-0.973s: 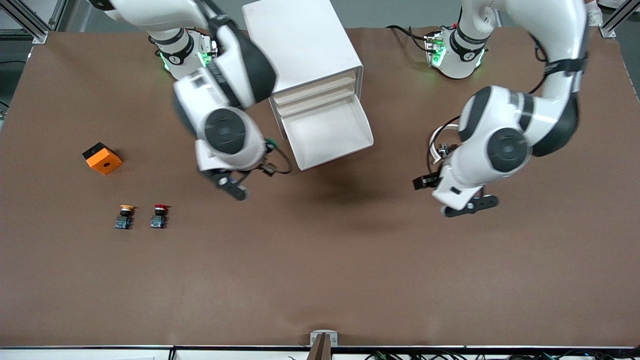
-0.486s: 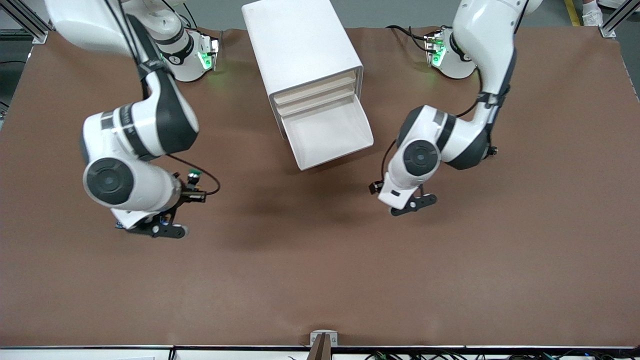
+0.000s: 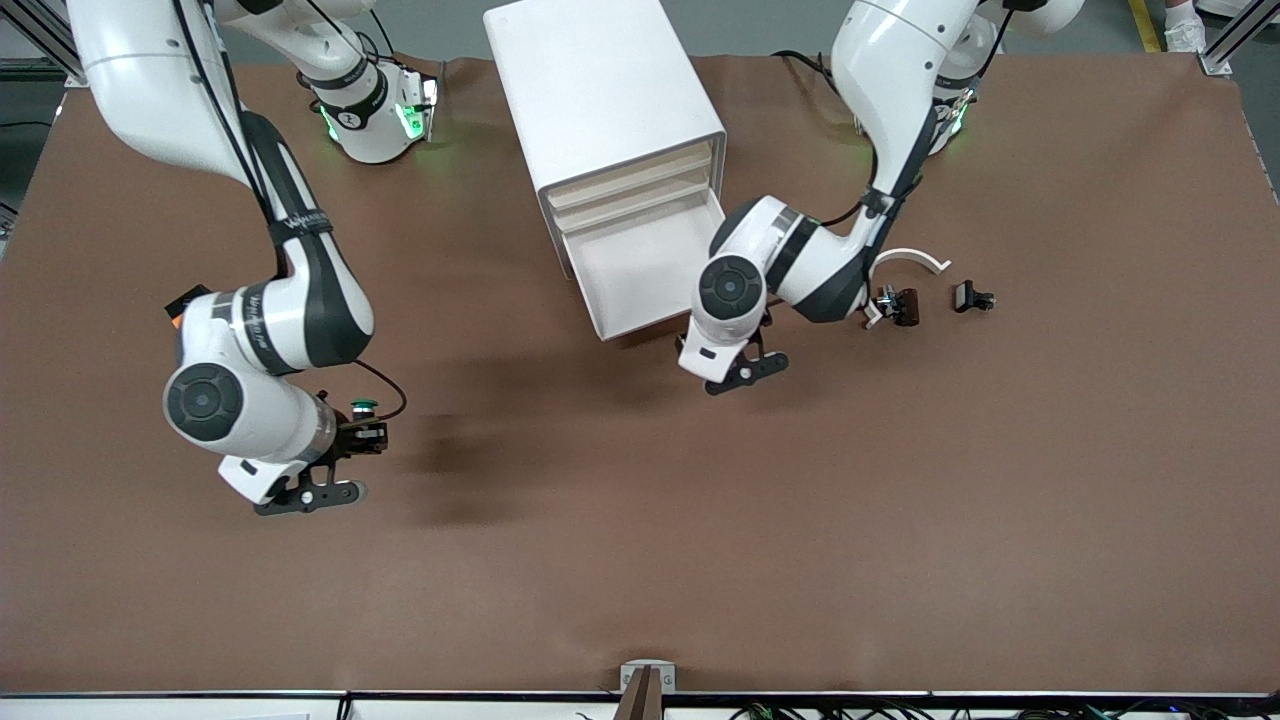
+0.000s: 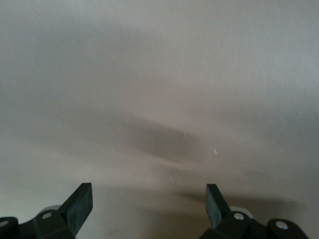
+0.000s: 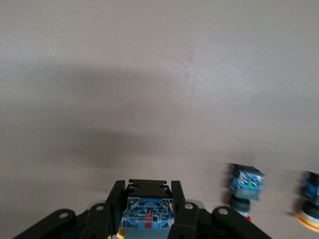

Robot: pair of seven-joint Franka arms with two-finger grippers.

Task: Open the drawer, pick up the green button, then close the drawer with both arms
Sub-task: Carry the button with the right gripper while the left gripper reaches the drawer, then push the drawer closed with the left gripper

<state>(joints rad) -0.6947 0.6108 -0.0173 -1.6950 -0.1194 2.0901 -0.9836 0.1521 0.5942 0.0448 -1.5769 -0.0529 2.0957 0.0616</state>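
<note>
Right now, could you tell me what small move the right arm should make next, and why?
Probably lower and release: the right gripper is shut on the green button above the table, beside two other buttons. The drawer stands open, with the left gripper open beside it.

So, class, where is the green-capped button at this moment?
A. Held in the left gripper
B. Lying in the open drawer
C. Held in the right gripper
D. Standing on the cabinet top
C: the right gripper is shut on the button, while the open drawer shows nothing inside.
</note>
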